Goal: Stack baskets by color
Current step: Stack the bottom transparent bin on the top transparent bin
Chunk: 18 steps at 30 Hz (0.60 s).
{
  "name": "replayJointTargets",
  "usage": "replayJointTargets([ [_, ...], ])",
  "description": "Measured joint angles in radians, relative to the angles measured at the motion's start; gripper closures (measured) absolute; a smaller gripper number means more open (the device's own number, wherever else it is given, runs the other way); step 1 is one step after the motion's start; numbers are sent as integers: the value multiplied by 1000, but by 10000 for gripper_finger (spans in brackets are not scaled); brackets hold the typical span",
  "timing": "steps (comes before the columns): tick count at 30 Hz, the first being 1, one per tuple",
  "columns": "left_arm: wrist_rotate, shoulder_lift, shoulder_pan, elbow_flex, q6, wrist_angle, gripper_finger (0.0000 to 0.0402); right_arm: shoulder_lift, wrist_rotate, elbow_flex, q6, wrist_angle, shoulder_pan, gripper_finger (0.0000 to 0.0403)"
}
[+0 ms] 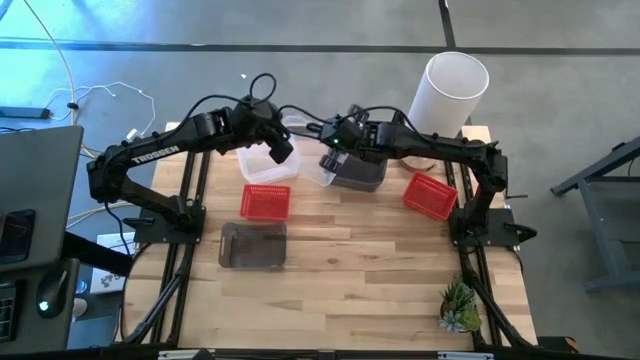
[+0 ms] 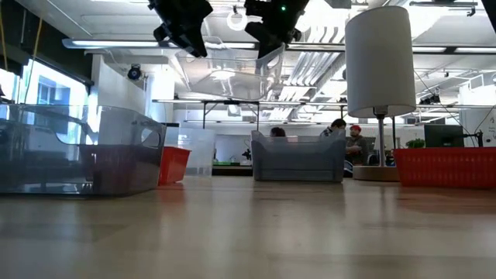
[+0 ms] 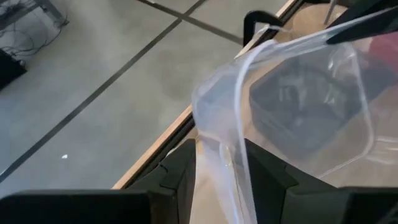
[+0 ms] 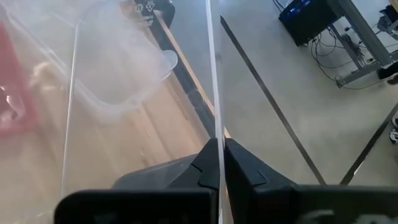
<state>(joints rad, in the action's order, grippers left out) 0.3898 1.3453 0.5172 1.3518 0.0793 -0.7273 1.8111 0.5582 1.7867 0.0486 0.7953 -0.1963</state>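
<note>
Clear basket [image 2: 229,76] hangs between both pincers: right pincer [image 4: 219,163] clamps one wall, left pincer [image 3: 219,163] straddles another; uneven pulling could twist it loose.

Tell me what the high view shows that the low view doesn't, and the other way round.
Only the high view shows the small plant at the table's corner and each arm's whole length. Only the low view shows people seated in the room behind, and that the held clear basket hangs well above the table. Both show the white cylinder, the red baskets and the grey baskets.
</note>
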Motion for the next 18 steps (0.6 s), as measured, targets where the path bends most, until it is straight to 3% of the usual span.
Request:
replayJointTargets([
  [10, 12, -1, 9, 0, 7, -19, 302, 0, 1, 0, 1, -32, 8, 403],
  [18, 9, 0, 30, 0, -8, -28, 377, 1, -6, 0, 0, -49, 8, 403],
])
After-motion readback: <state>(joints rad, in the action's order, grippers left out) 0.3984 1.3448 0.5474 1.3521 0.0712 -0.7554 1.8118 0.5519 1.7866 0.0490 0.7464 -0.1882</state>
